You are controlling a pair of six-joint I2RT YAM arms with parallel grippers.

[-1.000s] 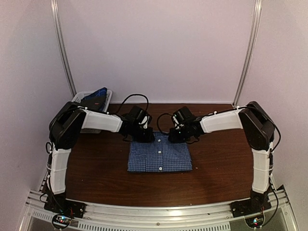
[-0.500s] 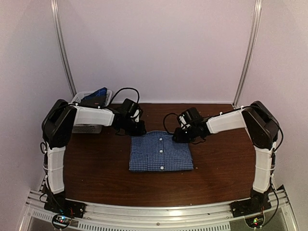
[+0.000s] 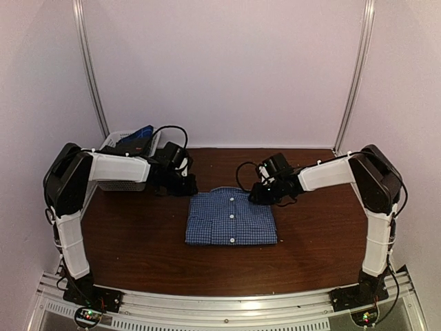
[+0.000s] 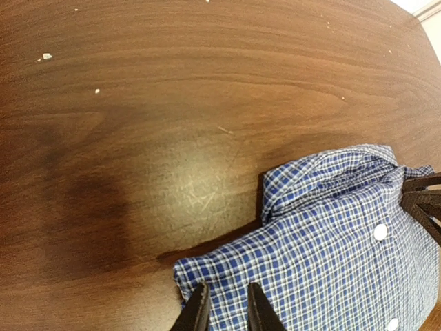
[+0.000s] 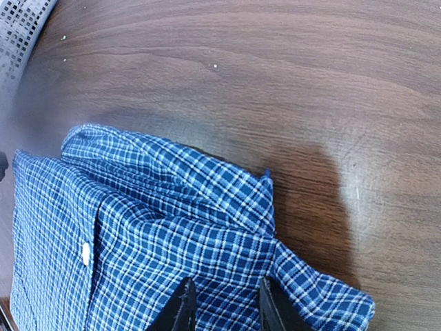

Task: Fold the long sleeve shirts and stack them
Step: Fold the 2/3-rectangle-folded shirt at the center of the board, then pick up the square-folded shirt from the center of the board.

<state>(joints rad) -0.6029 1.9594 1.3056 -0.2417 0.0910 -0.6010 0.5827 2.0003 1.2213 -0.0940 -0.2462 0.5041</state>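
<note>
A folded blue plaid long sleeve shirt (image 3: pixel 231 218) lies flat, buttons up, in the middle of the dark wooden table (image 3: pixel 138 245). My left gripper (image 3: pixel 186 185) hovers at the shirt's far left corner. In the left wrist view its jaws (image 4: pixel 227 295) stand a little apart above the shirt (image 4: pixel 331 234), holding nothing. My right gripper (image 3: pixel 257 195) is at the far right corner by the collar. In the right wrist view its jaws (image 5: pixel 226 289) stand apart over the shirt (image 5: pixel 158 234), empty.
A white mesh basket (image 3: pixel 127 146) with dark clothing stands at the back left of the table, behind my left arm; its rim shows in the right wrist view (image 5: pixel 21 27). White walls close in the back and both sides.
The left gripper has drawn back from the shirt's far edge, to the left and back; the right one has barely moved. The shirt stays flat on the table.
</note>
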